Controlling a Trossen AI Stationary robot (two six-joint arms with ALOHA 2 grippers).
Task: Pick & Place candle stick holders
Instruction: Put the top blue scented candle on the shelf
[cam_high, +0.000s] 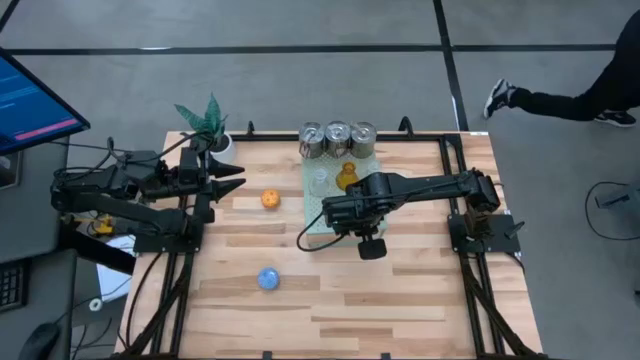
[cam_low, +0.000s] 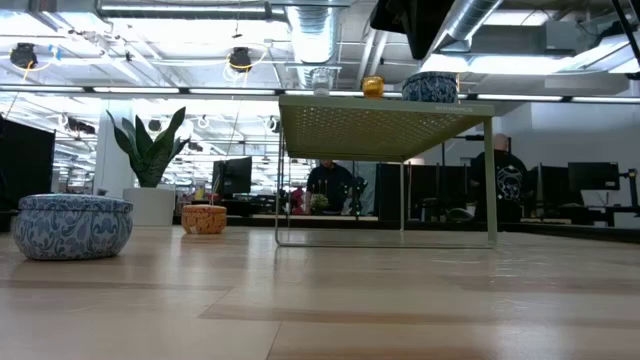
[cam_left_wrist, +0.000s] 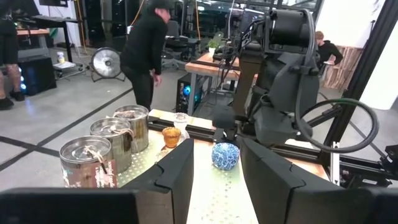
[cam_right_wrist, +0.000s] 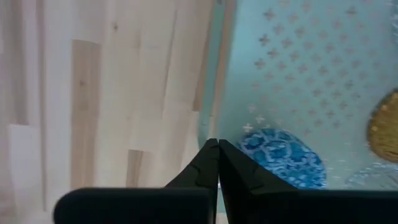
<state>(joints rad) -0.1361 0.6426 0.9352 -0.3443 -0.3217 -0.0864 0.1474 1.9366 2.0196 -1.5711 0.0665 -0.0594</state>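
Fingers of the right gripper (cam_right_wrist: 213, 149) pressed together, holding nothing — poised above a blue holder (cam_right_wrist: 283, 158) sitting on the pale-green perforated block (cam_right_wrist: 298, 74). Left gripper (cam_left_wrist: 214, 165) parted, empty, near the plant (cam_high: 205, 122). Another blue holder (cam_high: 268, 278) and an orange holder (cam_high: 270, 199) rest on the table (cam_high: 400, 290).

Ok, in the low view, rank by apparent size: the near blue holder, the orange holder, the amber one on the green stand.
1. Blue holder, though it sits closest to the camera.
2. Orange holder.
3. Amber holder, smallest.
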